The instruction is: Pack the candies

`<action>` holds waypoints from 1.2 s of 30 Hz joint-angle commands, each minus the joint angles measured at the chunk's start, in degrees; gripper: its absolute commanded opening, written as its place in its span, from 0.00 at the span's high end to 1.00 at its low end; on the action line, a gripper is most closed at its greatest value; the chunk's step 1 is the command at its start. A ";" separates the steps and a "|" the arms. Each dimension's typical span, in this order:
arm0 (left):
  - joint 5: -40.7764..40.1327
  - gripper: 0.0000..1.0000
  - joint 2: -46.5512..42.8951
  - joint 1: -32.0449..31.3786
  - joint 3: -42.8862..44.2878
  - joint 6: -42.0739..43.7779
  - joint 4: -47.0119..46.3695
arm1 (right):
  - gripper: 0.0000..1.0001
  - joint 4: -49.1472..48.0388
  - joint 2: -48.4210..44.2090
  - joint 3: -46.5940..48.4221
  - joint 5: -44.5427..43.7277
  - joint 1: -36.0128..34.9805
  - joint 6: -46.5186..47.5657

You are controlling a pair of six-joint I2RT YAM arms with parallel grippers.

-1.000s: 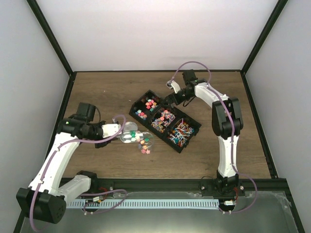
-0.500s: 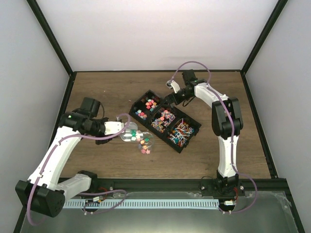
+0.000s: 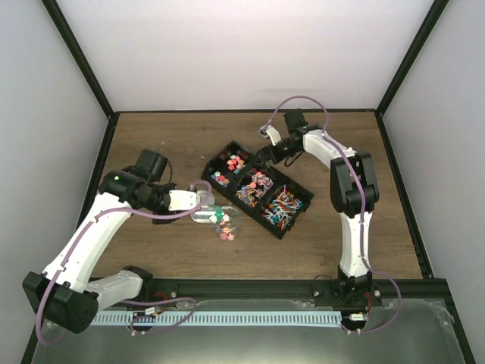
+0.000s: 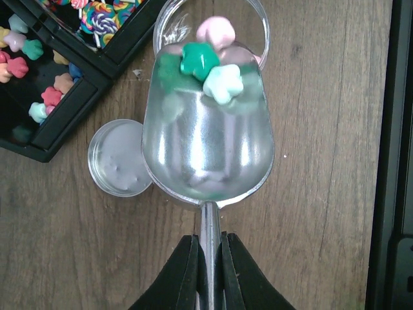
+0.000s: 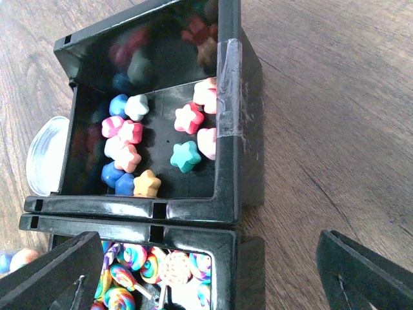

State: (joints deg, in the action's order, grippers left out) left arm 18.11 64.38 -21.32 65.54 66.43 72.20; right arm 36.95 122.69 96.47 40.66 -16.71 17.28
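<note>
Left arm has barely moved vs a second ago, and the scoop [image 4: 206, 155] still reaches over the jar [image 4: 261, 31]. Right arm is approx unchanged at the tray's far end.

left gripper [image 4: 210, 240]: jaws pinched narrow on the scoop's thin handle, scoop pointing away from the wrist cam. Scoop bowl is clear/shiny, with its front lip over the jar mouth. Star-shaped candies [image 4: 200, 59] (green, mint, pink) are bunched at the scoop's front end, right above the jar opening. Can't tell if any touch the jar rim.

Round clear lid [image 4: 119, 158] lies flat on the tabletop [image 4: 322, 161], just left of the scoop in the wrist view and beside the black tray [image 4: 71, 97].

right gripper [image 5: 213, 258]: jaws spread wide, holding nothing, hovering at the tray's end compartment. That compartment holds loose star pieces in pink, red, blue, yellow and teal. The next compartment holds swirl lollipops [image 5: 139, 278]. The third compartment, in the top view, has stick-like pieces [image 3: 284, 205].

Top view: jar sits near the tray's near-left side, w/ a few colourful pieces at its base, inside it.
</note>
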 commanded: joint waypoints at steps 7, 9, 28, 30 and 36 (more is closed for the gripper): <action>-2.16 0.96 1.85 -1.76 3.72 -0.43 0.95 | 0.07 -1.20 -3.87 -2.07 -3.79 -1.27 -1.27; -2.52 0.96 2.18 -1.90 4.15 -0.35 1.32 | 0.07 -1.66 -4.71 -3.58 -4.87 -1.87 -1.12; -1.16 0.96 -0.44 -1.16 4.69 -12.70 -5.57 | 0.00 -12.01 -5.39 -9.46 -14.55 -7.81 -5.50; -1.31 0.96 -0.19 -0.59 4.73 -15.04 -6.81 | 0.00 -12.63 -4.46 -8.84 -14.74 -8.12 -6.69; -2.89 0.96 3.11 1.97 4.83 -24.81 -11.94 | 0.00 -14.18 -0.69 -4.47 -14.37 -8.84 -10.57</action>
State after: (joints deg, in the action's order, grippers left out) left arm 15.57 65.21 -20.86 68.90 49.69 65.19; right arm 26.17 118.69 87.26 26.74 -24.56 10.48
